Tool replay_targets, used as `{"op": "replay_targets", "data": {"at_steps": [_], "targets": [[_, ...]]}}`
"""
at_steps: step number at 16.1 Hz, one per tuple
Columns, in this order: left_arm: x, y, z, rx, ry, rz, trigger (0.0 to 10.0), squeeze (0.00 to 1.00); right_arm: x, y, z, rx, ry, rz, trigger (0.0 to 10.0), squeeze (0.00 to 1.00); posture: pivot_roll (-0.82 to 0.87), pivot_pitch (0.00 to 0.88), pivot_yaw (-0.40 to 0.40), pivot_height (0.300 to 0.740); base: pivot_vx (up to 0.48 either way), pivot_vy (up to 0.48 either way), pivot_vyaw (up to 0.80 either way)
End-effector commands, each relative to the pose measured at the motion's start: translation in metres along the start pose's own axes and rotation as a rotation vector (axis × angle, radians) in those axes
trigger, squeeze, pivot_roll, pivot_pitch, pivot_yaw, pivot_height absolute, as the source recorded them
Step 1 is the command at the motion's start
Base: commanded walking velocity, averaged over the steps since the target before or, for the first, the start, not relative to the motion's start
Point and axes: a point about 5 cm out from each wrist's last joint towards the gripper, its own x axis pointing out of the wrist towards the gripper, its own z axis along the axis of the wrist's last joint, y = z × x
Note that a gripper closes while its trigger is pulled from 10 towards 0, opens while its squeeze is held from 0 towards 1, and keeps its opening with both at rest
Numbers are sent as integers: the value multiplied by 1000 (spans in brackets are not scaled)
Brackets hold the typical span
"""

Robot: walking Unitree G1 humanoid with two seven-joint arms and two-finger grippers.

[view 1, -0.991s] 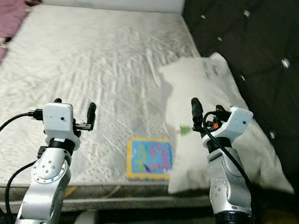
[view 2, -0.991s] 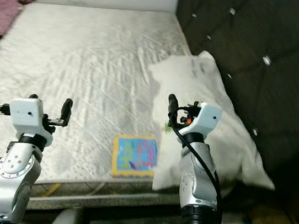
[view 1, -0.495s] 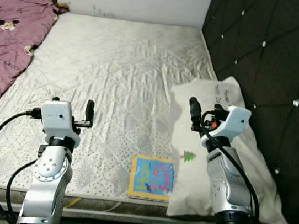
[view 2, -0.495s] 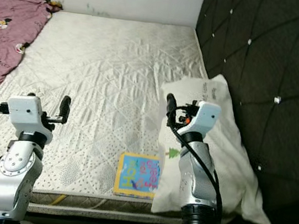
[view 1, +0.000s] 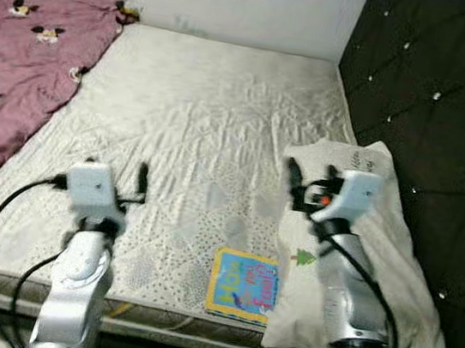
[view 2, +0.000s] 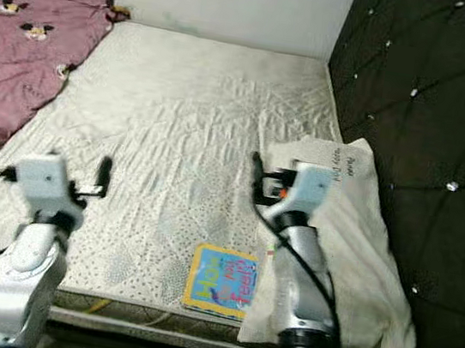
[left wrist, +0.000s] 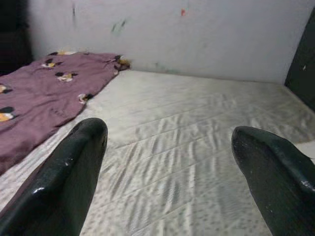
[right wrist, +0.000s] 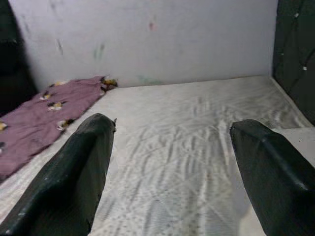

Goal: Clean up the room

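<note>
The robot stands at the near edge of a bare white quilted mattress [view 1: 203, 135] with both arms raised over it. The left gripper [view 1: 115, 179] hovers above the near left part of the mattress, fingers spread wide with nothing between them. The right gripper [view 1: 309, 180] hovers over the near right part, above the left edge of a white crumpled pillow [view 1: 387, 248], fingers likewise wide apart and empty.

Three loose items lie on the mattress. A colourful square picture book with a yellow border [view 1: 245, 285] lies flat at the near edge, just beside the pillow and between the two arms. The pillow rests against the dark tufted headboard [view 1: 435, 90] on the right. A maroon blanket with cartoon mouse prints [view 1: 22, 67] lies bunched at the far left.

Judged from this layout, the clean-up is at an early stage: no item is held, and the book, pillow and blanket all appear to need tidying.
</note>
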Motion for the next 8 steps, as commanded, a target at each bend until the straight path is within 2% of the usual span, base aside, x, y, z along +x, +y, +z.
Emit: {"op": "replay_targets", "data": {"at_steps": [1,2,4,8], "targets": [[0,-5,2,0,-3,-20,10000,0,0,-7,5,-18,-7,-28,10000,0,-30,20,-5,740,0,0,0],[-1,-3,2,0,-1,-18,10000,0,-1,-4,8,-33,-34,11,10000,0,-29,32,-6,740,0,0,0],[-2,-2,2,-6,3,-14,10000,0,-2,-5,8,-59,-35,-10,10000,0,-27,40,-7,740,0,0,0],[-3,-2,1,-25,8,-8,10000,0,-2,-5,6,-35,-19,-31,10000,0,-29,54,-15,740,0,0,0]]}}
